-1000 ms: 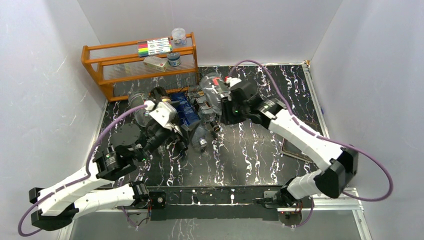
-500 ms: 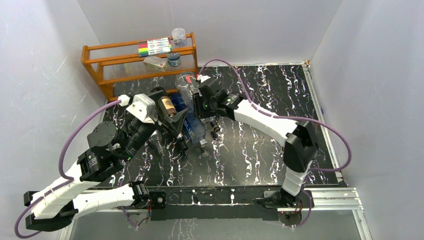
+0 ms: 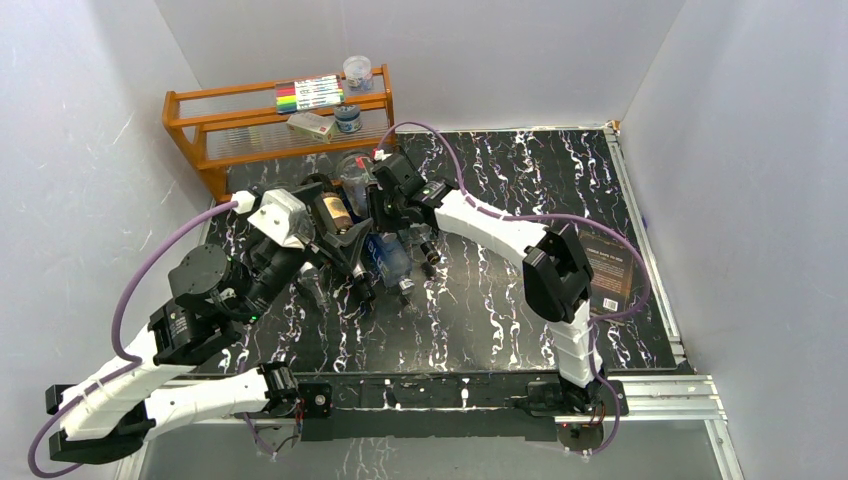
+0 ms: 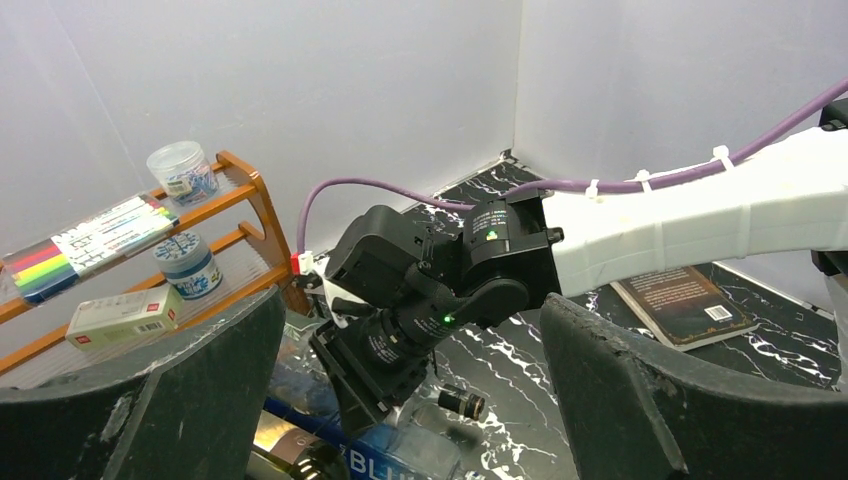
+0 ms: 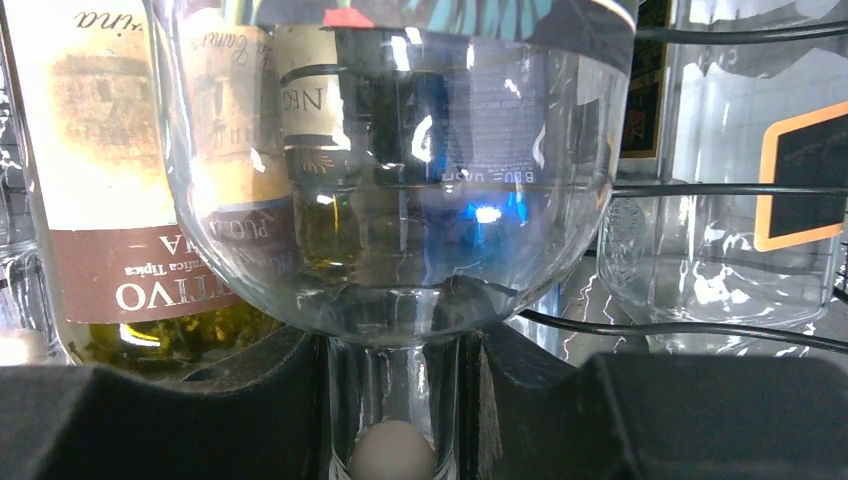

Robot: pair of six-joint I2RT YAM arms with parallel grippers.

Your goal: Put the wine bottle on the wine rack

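brown bottle label (image 5: pixel 110 270) reads "tivo", "tipica"; blue bottle (image 4: pixel 400 460) reads "blu".

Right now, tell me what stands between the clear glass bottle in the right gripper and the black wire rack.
Nothing visible does. The right gripper holds the clear glass bottle by its neck, right at the black wire rack; a brown-labelled bottle and a second clear bottle flank it.
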